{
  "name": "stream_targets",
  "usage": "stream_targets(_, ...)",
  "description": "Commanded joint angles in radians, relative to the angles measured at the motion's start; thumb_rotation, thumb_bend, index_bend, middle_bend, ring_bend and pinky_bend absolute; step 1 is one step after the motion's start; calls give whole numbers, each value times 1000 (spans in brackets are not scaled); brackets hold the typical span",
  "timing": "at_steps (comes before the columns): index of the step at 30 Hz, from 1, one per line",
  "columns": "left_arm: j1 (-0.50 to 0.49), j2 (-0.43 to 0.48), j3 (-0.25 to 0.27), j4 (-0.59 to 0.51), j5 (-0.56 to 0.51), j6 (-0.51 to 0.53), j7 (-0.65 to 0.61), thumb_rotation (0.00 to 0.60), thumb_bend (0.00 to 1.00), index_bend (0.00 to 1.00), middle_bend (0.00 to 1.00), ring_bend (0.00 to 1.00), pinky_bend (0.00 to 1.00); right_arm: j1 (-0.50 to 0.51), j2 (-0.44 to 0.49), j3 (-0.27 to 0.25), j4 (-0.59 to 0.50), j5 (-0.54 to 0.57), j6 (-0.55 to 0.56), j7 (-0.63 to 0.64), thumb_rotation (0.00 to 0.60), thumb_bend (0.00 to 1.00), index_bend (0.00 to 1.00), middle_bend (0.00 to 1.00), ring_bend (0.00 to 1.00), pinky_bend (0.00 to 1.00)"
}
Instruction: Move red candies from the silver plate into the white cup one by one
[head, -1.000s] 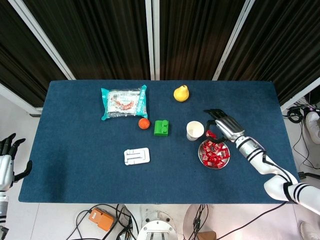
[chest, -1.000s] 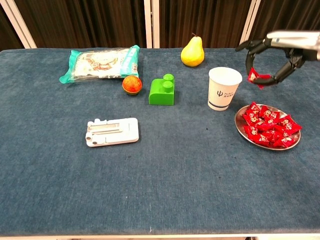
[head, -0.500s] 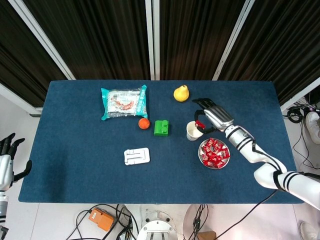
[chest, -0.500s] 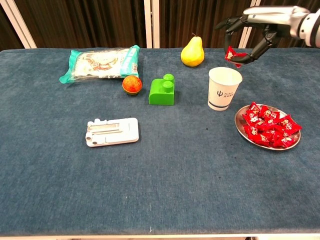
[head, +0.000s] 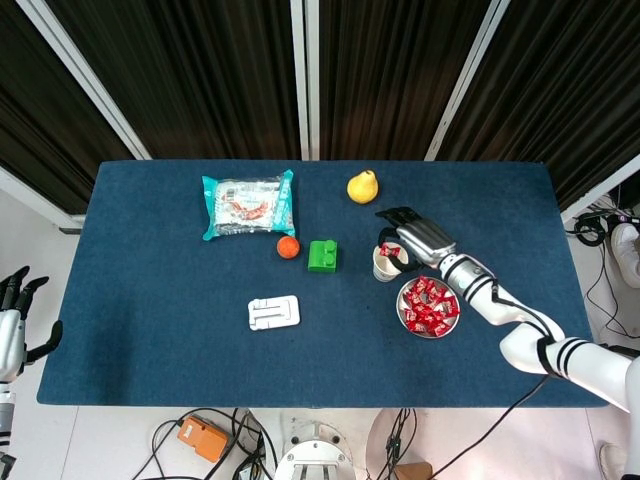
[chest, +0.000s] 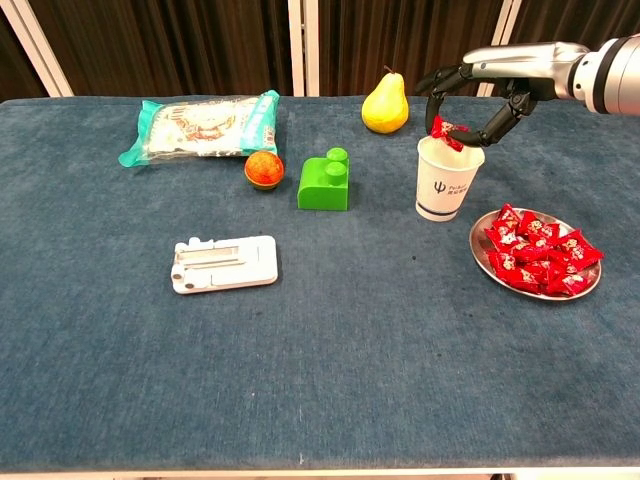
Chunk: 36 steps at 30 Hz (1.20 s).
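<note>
The white cup (chest: 448, 178) (head: 387, 264) stands upright right of the green block. Directly over its mouth my right hand (chest: 478, 88) (head: 413, 236) pinches one red candy (chest: 445, 132) (head: 390, 250), which hangs at rim level. The silver plate (chest: 489, 266) (head: 402, 305), right of and nearer than the cup, holds several red candies (chest: 540, 251) (head: 429, 306). My left hand (head: 14, 320) hangs off the table's left edge, fingers apart and holding nothing; the chest view does not show it.
A green block (chest: 324, 181) and an orange ball (chest: 264, 169) sit left of the cup. A yellow pear (chest: 384, 104) stands behind it. A snack packet (chest: 198, 124) lies at the back left and a white flat stand (chest: 222, 264) lies nearer the front.
My right hand carried the candy leftward from above the plate to over the cup. The left hand stayed put.
</note>
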Motion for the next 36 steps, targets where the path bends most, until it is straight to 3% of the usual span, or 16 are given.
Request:
stream_targets(1, 0, 0, 0, 0, -1, -1, 0, 600, 341, 160, 0, 0, 0, -1, 8, -3, -7, 1, 1, -2, 600, 580, 356, 110, 79, 19)
stream_targets(9, 1, 0, 0, 0, 0, 2, 2, 600, 341, 160, 0, 0, 0, -49, 87, -14, -87, -8, 84, -17, 600, 515, 355, 110, 77, 18)
stream_targets(18, 0, -3, 0, -1, 1, 2, 5, 600, 341, 160, 0, 0, 0, -163, 216, -121, -248, -55, 154, -73, 600, 493, 427, 110, 77, 18)
stream_targets(24, 1, -3, -1, -2, 0, 6, 6, 600, 340, 160, 0, 0, 0, -193, 207, -170, -250, -64, 130, -74, 600, 492, 447, 110, 77, 15)
stream_targets(36, 2, -1, -3, 0, -5, 5, 5, 600, 341, 160, 0, 0, 0, -178, 131, -179, -171, -80, 81, -56, 600, 492, 476, 110, 77, 15)
